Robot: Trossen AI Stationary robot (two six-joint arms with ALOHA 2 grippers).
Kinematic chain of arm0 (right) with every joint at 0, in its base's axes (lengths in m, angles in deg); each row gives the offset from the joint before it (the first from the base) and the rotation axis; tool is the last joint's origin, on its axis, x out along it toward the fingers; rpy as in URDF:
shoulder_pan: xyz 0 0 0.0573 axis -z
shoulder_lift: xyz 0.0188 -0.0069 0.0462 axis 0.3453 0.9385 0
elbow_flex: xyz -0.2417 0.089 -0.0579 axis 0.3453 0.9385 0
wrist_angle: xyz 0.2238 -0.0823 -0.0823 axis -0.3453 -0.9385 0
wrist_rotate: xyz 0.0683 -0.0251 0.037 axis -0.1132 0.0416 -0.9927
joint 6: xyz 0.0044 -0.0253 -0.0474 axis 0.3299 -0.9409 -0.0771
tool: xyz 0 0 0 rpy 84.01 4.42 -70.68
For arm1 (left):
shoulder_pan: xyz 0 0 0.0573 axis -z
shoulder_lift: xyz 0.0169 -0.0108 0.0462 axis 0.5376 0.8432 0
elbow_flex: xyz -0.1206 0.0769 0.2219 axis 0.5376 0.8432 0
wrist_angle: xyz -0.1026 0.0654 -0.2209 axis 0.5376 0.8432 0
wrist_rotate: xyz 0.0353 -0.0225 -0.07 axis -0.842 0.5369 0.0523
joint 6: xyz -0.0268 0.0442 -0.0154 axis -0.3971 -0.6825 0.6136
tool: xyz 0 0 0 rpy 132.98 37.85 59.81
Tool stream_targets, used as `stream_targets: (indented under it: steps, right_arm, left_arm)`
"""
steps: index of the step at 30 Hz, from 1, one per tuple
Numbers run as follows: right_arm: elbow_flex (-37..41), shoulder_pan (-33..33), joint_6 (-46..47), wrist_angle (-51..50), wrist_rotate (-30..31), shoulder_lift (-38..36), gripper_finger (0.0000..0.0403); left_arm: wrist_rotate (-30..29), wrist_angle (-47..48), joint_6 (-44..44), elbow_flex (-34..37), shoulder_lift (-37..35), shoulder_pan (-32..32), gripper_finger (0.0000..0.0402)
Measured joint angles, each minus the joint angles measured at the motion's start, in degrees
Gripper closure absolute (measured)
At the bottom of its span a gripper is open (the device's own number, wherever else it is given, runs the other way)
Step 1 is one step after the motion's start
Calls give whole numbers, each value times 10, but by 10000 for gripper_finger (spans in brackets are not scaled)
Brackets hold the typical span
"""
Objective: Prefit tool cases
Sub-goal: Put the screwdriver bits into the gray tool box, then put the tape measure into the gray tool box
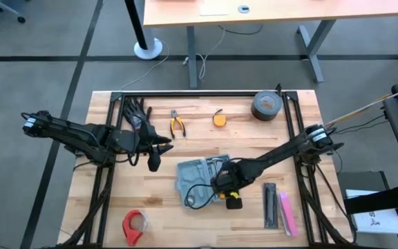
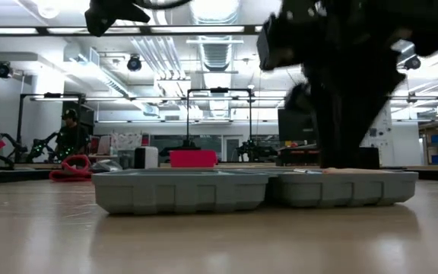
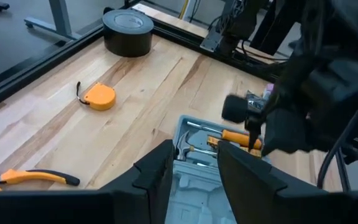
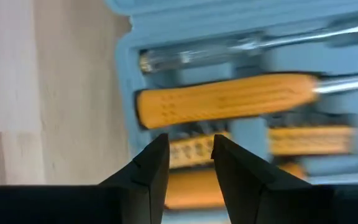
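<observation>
The blue-grey tool case (image 1: 200, 178) lies open and flat on the wooden table, near its middle. It also shows in the low view (image 2: 257, 190). Its tray holds an orange-handled screwdriver (image 4: 229, 99) and several other tools. My right gripper (image 1: 226, 187) hangs over the case's right half, pointing steeply down. Its fingers (image 4: 190, 155) are open a little above the tray, with nothing between them. My left gripper (image 1: 154, 163) hovers to the left of the case and faces it. It is open (image 3: 194, 168) and has nothing between its fingers.
A black tape roll (image 1: 264, 106), an orange tape measure (image 1: 219, 118) and pliers (image 1: 177, 124) lie along the far side. A red tape roll (image 1: 134, 226) sits near the front left. Black and pink bars (image 1: 278, 207) lie to the right of the case.
</observation>
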Motion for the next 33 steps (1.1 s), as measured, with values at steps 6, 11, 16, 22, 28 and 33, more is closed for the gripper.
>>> stream_targets:
  steps: [6, 11, 16, 22, 28, 33]
  right_arm:
    - [12, -5, 11, 49, -35, 43, 313]
    - [6, -5, 13, 41, -30, 36, 325]
    - [-18, -3, 19, 20, -11, -3, 334]
    - [-33, -2, 24, -31, 40, -37, 341]
    - [-34, 2, 24, -76, 85, -57, 333]
    - [-30, 21, 5, -97, 129, -61, 323]
  left_arm:
    - [0, 0, 0, 0, 0, 0, 273]
    - [0, 1, 0, 0, 0, 0, 281]
    - [0, 1, 0, 0, 0, 0, 290]
    - [0, 2, 0, 0, 0, 0, 298]
    - [0, 5, 3, 3, 0, 0, 297]
    - [0, 5, 37, 10, 3, -2, 286]
